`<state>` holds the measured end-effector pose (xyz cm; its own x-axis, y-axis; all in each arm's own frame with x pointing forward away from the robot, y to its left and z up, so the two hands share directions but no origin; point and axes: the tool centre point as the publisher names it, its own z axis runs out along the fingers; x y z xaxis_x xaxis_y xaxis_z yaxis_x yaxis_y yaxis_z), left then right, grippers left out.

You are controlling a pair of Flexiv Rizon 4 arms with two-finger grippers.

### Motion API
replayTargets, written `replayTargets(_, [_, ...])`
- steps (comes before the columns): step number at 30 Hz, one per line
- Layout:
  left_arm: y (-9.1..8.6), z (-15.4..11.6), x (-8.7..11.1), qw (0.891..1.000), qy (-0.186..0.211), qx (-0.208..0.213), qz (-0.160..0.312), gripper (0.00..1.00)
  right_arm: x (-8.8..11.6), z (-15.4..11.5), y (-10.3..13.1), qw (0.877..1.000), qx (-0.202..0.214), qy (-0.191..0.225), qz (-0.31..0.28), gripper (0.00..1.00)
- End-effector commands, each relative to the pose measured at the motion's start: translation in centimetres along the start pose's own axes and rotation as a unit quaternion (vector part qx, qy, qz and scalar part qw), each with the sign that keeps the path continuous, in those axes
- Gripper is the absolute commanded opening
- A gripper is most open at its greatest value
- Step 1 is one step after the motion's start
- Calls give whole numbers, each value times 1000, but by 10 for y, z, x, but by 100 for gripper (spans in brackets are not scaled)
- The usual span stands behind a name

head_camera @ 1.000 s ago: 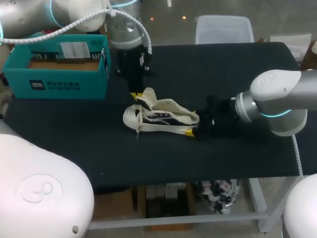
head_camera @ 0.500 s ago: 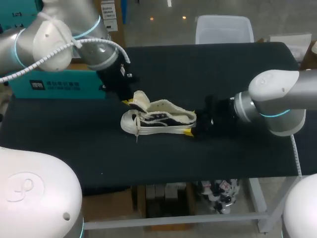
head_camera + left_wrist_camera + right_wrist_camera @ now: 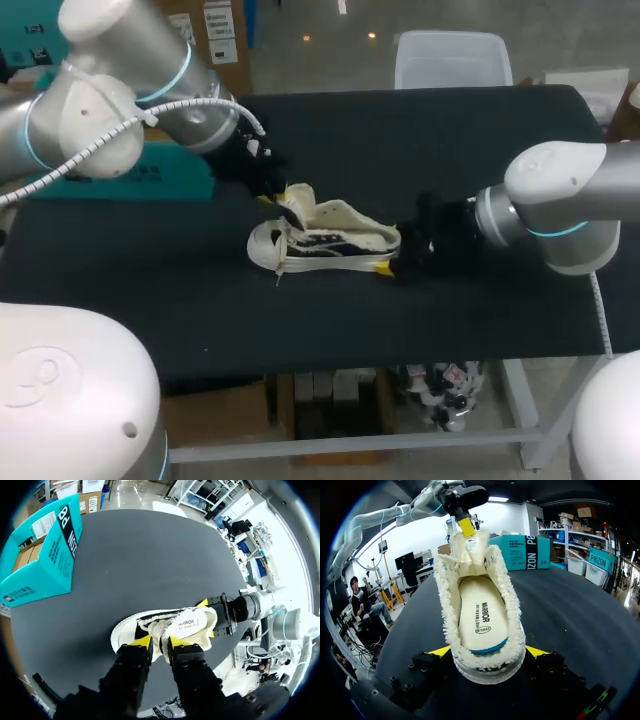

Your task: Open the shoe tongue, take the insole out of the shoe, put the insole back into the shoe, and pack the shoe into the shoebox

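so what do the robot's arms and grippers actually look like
Both arms are rounded silver-grey tubes with glowing cyan rings at the joints and black wrist sections. The left arm carries a white ribbed cable hose looping along its outside; another shows on the right arm. The left gripper and right gripper have blocky black bodies and two fingers with bright yellow tips.
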<state>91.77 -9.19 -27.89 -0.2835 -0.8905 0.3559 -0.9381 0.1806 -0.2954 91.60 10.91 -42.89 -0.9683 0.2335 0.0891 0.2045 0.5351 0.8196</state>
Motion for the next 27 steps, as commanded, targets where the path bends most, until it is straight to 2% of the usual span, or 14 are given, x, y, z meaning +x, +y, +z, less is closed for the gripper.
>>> replayTargets(1, [-6, -10, 12, 999, 8, -23, 33, 100, -1, -2, -5, 1000, -3, 3, 0, 0])
replayTargets(5, [-9, -19, 28, 995, 15, -34, 92, 100, -1, -2, -5, 1000, -3, 3, 0, 0])
replayTargets(11, [-18, -29, 49, 976, 26, -45, 210, 100, -1, -2, -5, 1000, -3, 3, 0, 0])
replayTargets(12, [-18, -30, 52, 970, 25, -47, 237, 87, -1, -2, -5, 1000, -3, 3, 0, 0])
replayTargets(13, [-20, -30, 55, 965, 26, -54, 256, 84, -1, -2, -5, 1000, -3, 3, 0, 0])
replayTargets(14, [-21, -31, 58, 956, 26, -60, 285, 64, -1, -2, -5, 1000, -3, 3, 0, 0])
replayTargets(15, [-21, -31, 60, 951, 27, -63, 302, 51, -1, -2, -5, 1000, -3, 3, 0, 0])
replayTargets(16, [-23, -31, 63, 945, 27, -68, 319, 47, -1, -2, -5, 1000, -3, 3, 0, 0])
replayTargets(18, [-24, -29, 67, 928, 26, -78, 363, 0, -1, -2, -5, 1000, -3, 3, 0, 0])
replayTargets(20, [-21, -26, 71, 900, 20, -90, 426, 0, -1, -2, -5, 1000, -3, 3, 0, 0])
replayTargets(22, [-17, -24, 74, 857, 33, -131, 498, 0, -1, -2, -5, 1000, -3, 3, 0, 0])
replayTargets(23, [-15, -24, 73, 837, 26, -152, 524, 0, -1, -2, -5, 1000, -3, 3, 0, 0])
replayTargets(24, [-14, -23, 74, 841, 11, -149, 520, 0, -1, -2, -5, 1000, -3, 3, 0, 0])
replayTargets(27, [-14, -23, 74, 841, 11, -149, 520, 0, -1, -2, -5, 1000, -3, 3, 0, 0])
